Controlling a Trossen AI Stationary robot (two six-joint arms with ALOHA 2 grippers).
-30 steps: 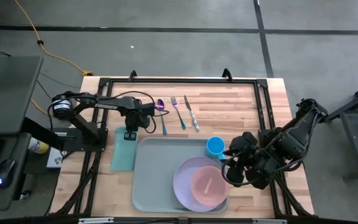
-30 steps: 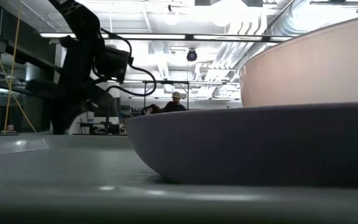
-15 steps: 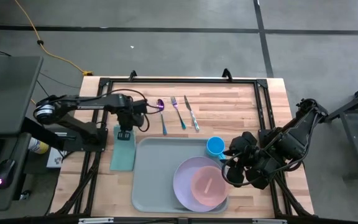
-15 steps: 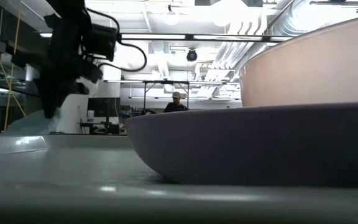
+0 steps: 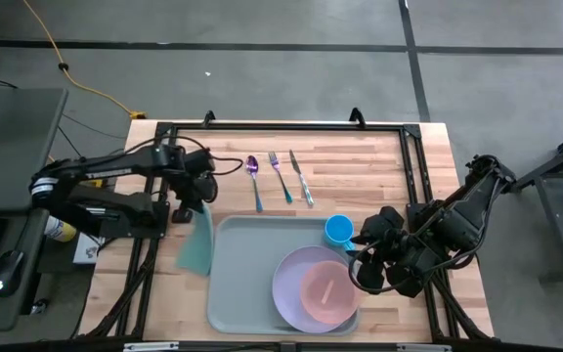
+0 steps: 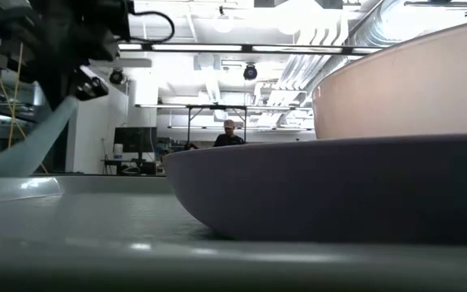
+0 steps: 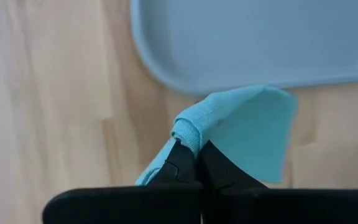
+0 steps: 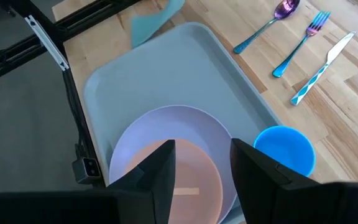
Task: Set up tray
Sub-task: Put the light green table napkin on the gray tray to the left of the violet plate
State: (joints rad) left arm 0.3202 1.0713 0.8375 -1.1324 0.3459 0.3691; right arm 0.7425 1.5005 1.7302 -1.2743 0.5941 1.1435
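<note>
The pale grey-blue tray (image 5: 242, 293) lies at the table's near middle. A lavender plate (image 5: 291, 266) rests flat in it, and a pink bowl (image 5: 325, 291) sits on the plate. A blue cup (image 5: 338, 230) stands at the tray's far right corner. My left gripper (image 5: 195, 200) hangs above the table beside the tray's far left corner, shut on a teal cloth (image 5: 197, 242). My right gripper (image 8: 201, 165) is raised over the tray's right side, open, with nothing between its fingers. My left gripper pinches a bunched fold (image 7: 188, 127) at the cloth's far end between its two fingers (image 7: 178, 167). The fingers come from above, slanting down. The cloth (image 6: 31, 146) hangs slanted below them, and its near end (image 5: 194, 269) lies on the table by the tray's left rim.
A spoon (image 5: 254, 181), a fork (image 5: 280, 176) and a knife (image 5: 302, 178) lie side by side on the wood beyond the tray. A black frame (image 5: 281, 127) runs round the table's edges. A person (image 6: 229, 134) shows far off in the room.
My left gripper has risen and drawn back toward the table's left edge, staying shut on the cloth. The cloth's far end has been lifted off the table, so the cloth now hangs slanted instead of lying flat; its near end has stayed down.
</note>
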